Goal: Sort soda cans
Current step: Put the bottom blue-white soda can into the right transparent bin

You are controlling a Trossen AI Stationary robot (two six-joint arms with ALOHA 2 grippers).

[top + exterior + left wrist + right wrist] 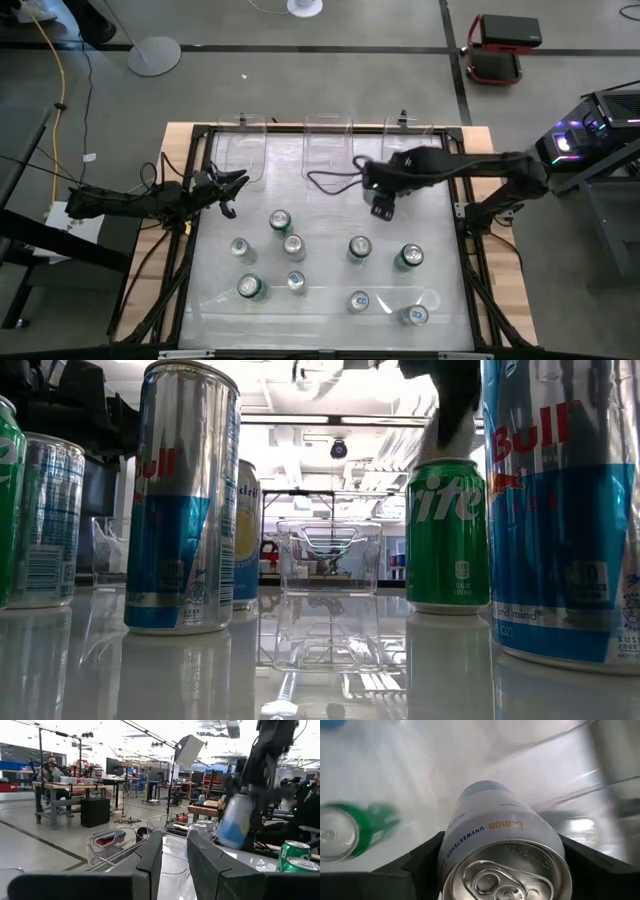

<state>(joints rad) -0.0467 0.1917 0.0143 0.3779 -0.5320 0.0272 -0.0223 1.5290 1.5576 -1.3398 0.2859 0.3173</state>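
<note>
Gripped between the right gripper's [381, 205] two dark fingers [422, 857] is a pale can marked "Lemon" [502, 852], its silver top facing the wrist camera and its body hanging above the worktop [330, 225], just in front of the right-hand clear bin near the far edge. From the left wrist view the same can [235, 822] shows tilted and lifted clear of the surface. Nine other soda cans are spread over the near half of the worktop: a green can [280, 221] and a silver can [293, 246] close together left of centre, another silver can [240, 249] beside them, a green one [249, 288] and a small blue-topped one [296, 282] nearer the front, a silver-topped can [360, 249] and a green can [408, 257] right of centre, and two more [359, 301] [415, 315] toward the near right corner. Two further clear bins [240, 145] [412, 135] stand along the far edge. At the left edge the left gripper [228, 190] waits with its fingers narrowly apart, holding nothing.
</note>
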